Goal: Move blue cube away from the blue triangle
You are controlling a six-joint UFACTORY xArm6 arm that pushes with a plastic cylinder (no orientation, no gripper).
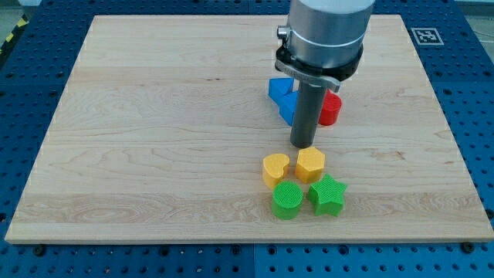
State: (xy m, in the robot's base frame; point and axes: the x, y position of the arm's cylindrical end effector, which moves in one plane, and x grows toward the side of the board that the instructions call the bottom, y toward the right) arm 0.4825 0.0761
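No claw, just rod. My tip [304, 145] below blue cube [280, 88] and blue triangle [289, 106], which touch; rod part-hides cube. Yellow hexagon [310, 164] just beneath tip.

My feed is bright and evenly lit, apparently from overhead. The board [177, 131] shows its grain without glare. Blocks cast only short, soft shadows at about 6 o'clock. Focus is sharp across the view, with no blur and no visible bending at the board's edges.

Pale matt wooden board [154, 116] on perforated blue metal table [31, 69]
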